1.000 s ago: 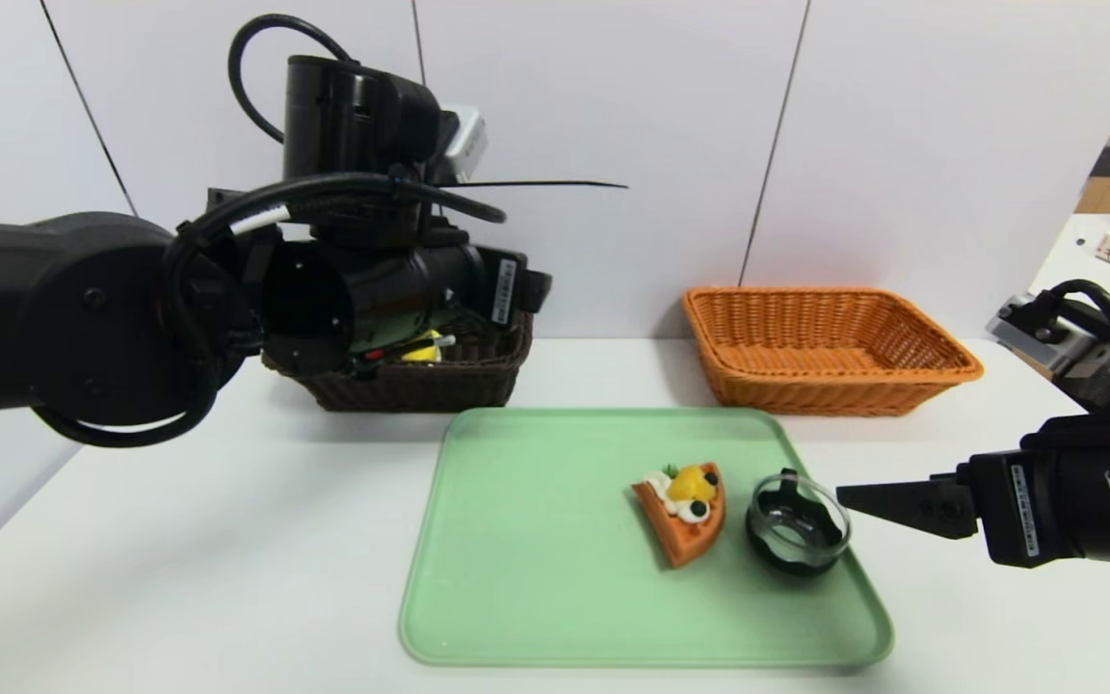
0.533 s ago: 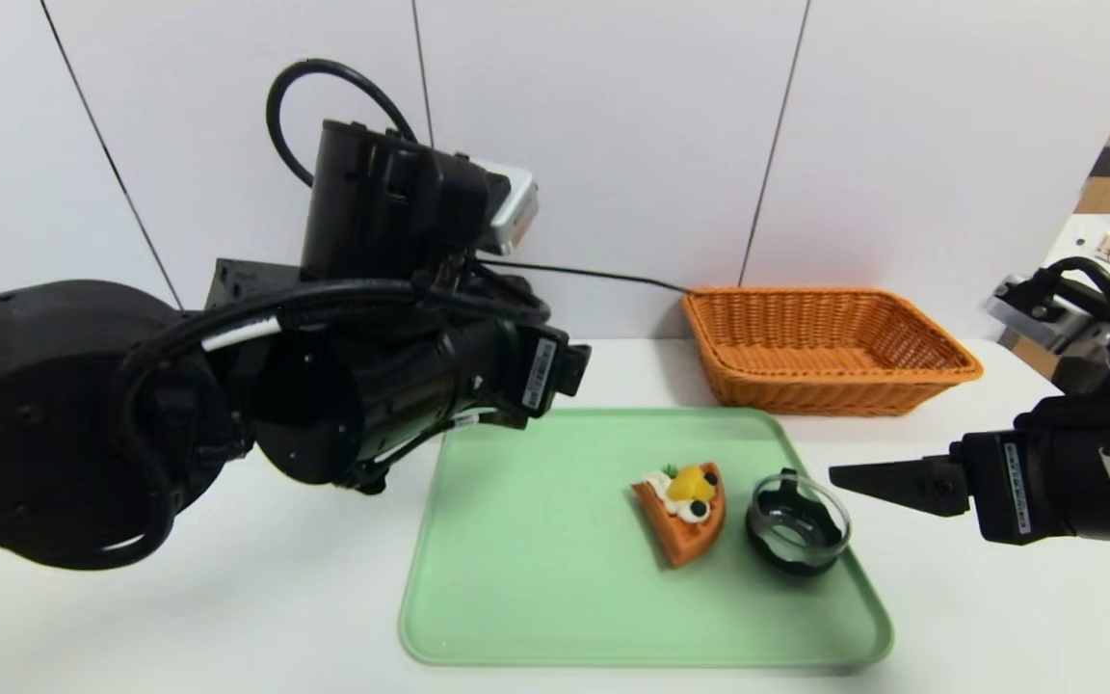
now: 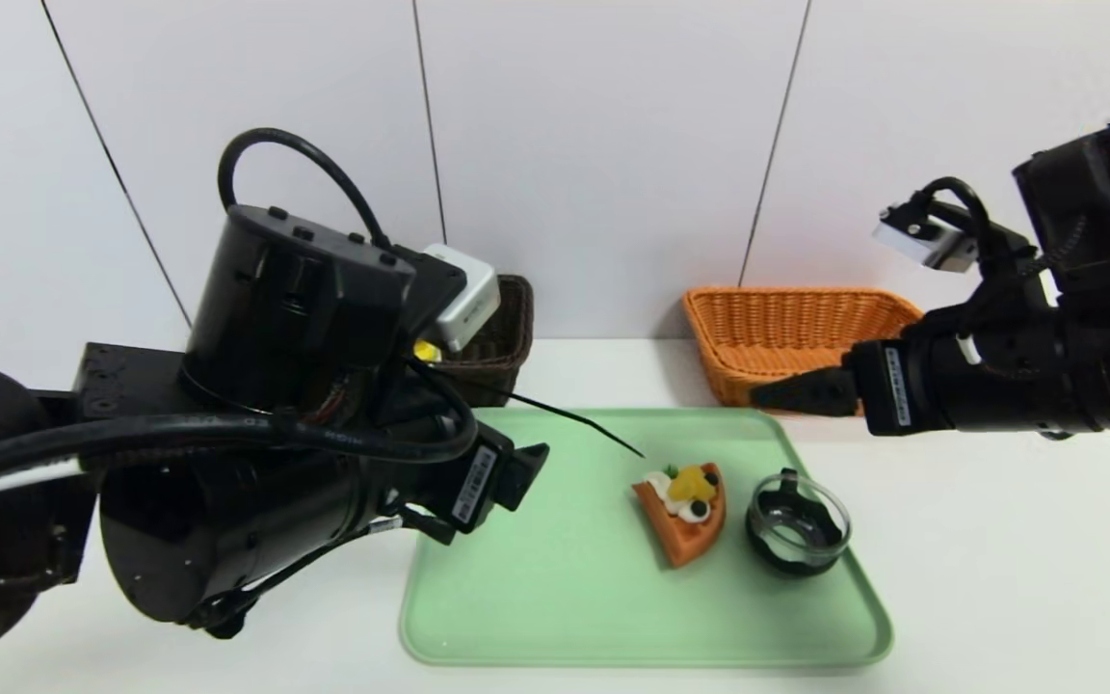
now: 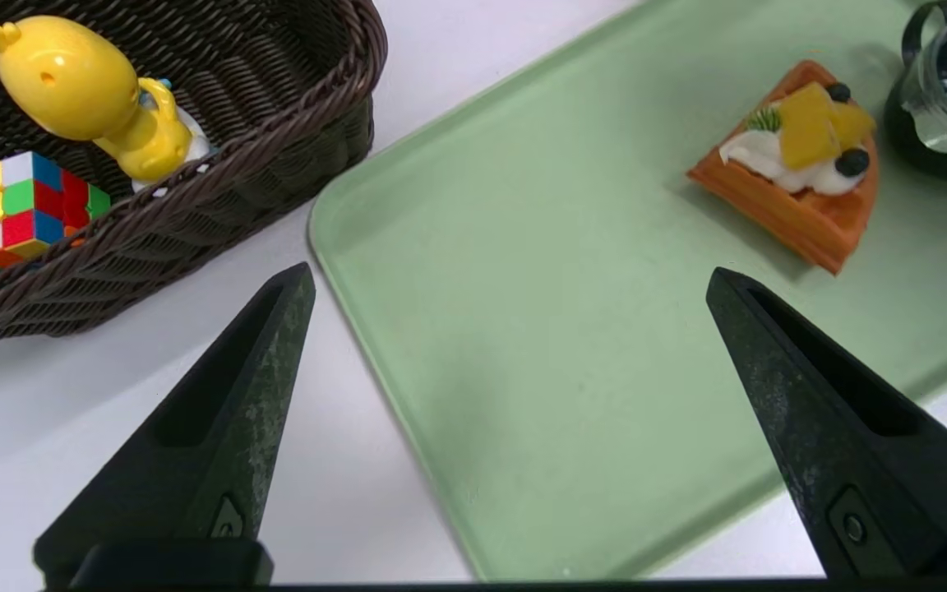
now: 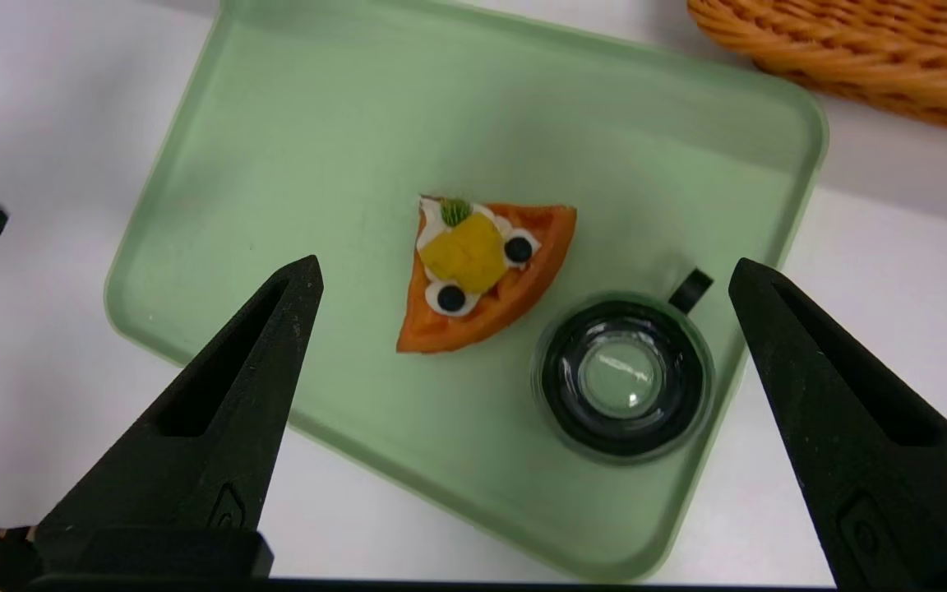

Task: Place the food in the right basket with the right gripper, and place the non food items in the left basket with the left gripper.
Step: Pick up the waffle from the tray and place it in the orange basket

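The food, an orange waffle wedge [image 3: 682,511] [image 5: 486,271] with cream, yellow fruit and dark berries, lies on a green tray [image 3: 536,578]. The glass bowl [image 3: 798,525] [image 5: 625,378] stands right beside it. A yellow duck toy [image 4: 87,90] and a puzzle cube [image 4: 17,210] lie in the dark left basket [image 4: 194,214] [image 3: 502,333]. My left gripper [image 4: 510,274] hangs open and empty over the tray's left part. High over the tray, my right gripper [image 5: 524,265] [image 3: 777,395] is open and empty, wedge and bowl below it. The orange right basket [image 3: 786,328] looks empty.
Both baskets stand at the back of the white table [image 3: 998,578], against a white wall. My bulky left arm [image 3: 256,482] hides most of the dark basket in the head view. The tray's left half [image 4: 539,345] is bare.
My left arm has pulled back from above the dark basket and come forward to the tray's left side. My right arm has risen and swung inward from the tray's right edge to in front of the orange basket.
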Available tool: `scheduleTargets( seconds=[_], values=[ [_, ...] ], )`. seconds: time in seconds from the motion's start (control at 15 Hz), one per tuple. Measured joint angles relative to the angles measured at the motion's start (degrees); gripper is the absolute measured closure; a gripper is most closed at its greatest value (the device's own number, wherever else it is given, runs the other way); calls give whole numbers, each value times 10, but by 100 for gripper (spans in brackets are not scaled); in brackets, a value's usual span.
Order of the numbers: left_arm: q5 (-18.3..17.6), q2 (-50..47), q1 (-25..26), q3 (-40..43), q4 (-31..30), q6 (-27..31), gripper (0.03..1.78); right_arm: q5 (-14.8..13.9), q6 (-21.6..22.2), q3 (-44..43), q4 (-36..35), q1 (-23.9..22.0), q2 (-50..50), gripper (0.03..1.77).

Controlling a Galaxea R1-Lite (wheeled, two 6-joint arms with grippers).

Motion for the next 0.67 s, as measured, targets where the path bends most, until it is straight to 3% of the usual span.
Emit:
scheduleTargets(
  seconds=[0.27,0.47,0.67],
  values=[
    [-5,-23,0,0,15,8,12,0,-39,-121,73,13,83,9],
    [-5,-28,1,1,15,7,12,-2,-72,-263,188,24,155,9],
    [-5,-30,1,1,14,7,12,-9,-133,-375,315,35,236,9]
  ],
)
